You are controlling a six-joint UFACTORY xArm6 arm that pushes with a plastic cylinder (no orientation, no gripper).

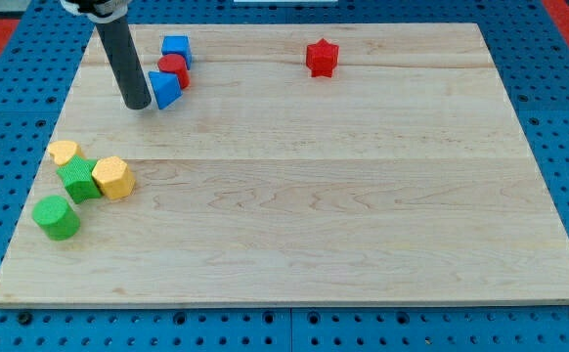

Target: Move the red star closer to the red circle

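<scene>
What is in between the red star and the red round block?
Nothing. In the camera view the red star sits toward the view's top right, the red circle to its left, with only bare wooden board between them.

My rod comes down from the view's top left, dark and straight, leaning slightly so its lower end sits further toward the view's right than its upper part. My tip (137, 104) rests on the surface at the view's upper left.
</scene>
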